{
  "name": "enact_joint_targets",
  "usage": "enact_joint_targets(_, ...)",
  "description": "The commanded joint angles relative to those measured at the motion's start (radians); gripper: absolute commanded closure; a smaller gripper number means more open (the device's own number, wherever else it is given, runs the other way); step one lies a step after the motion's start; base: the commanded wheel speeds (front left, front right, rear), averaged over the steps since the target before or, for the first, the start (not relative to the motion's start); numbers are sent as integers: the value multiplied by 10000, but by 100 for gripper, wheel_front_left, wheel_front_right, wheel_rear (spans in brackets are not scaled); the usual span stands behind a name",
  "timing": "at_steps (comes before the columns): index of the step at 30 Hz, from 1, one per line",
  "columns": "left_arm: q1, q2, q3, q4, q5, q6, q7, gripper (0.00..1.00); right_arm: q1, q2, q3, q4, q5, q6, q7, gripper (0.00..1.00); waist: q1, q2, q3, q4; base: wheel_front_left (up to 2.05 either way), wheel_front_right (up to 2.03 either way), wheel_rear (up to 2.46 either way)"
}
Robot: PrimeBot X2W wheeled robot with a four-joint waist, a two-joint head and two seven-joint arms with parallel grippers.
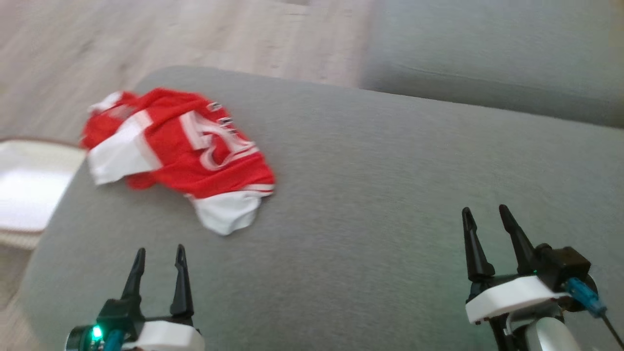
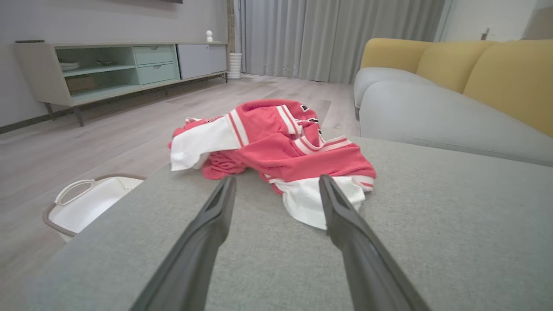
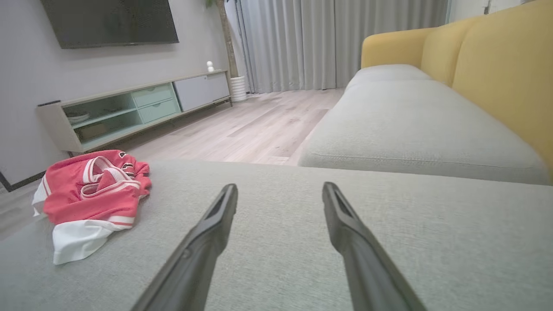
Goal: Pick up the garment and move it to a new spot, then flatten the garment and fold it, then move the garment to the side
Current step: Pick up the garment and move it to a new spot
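A crumpled red and white garment (image 1: 180, 151) lies bunched at the far left corner of the grey ottoman (image 1: 370, 195). My left gripper (image 1: 160, 250) hovers open just short of it, near the front left, nothing between its fingers. The left wrist view has the garment (image 2: 276, 151) straight ahead, a white sleeve reaching toward the open left gripper (image 2: 276, 181). Far off at the front right, my right gripper (image 1: 481, 209) stands open and empty above bare cushion. From the right wrist view the garment (image 3: 93, 194) sits well to the left of the open right gripper (image 3: 280, 188).
A white laundry basket (image 1: 29, 195) stands on the wood floor beside the ottoman's left edge, also the basket (image 2: 86, 203) in the left wrist view. A grey and yellow sofa (image 3: 414, 125) lies beyond the ottoman's far right side. A low TV cabinet (image 2: 108, 69) lines the wall.
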Motion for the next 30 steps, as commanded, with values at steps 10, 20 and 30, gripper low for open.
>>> enact_joint_targets(10, -82, 314, 391, -461, -92, 60, -55, 0, -490, -76, 418, -174, 100, 77, -182, 0, 0, 0, -7, 1871, 0, 0, 0)
enact_joint_targets(20, -206, 287, 373, -632, -439, -152, -64, 0, -597, -76, 445, -150, 16, 77, -136, 0, 0, 0, 284, 1745, 0, 0, 0)
enact_joint_targets(30, -2675, 1158, 1199, -1009, -1688, -853, 1701, 0, -856, -76, 431, -270, -7, 77, -119, 0, 0, 0, 843, 993, 0, 0, 0)
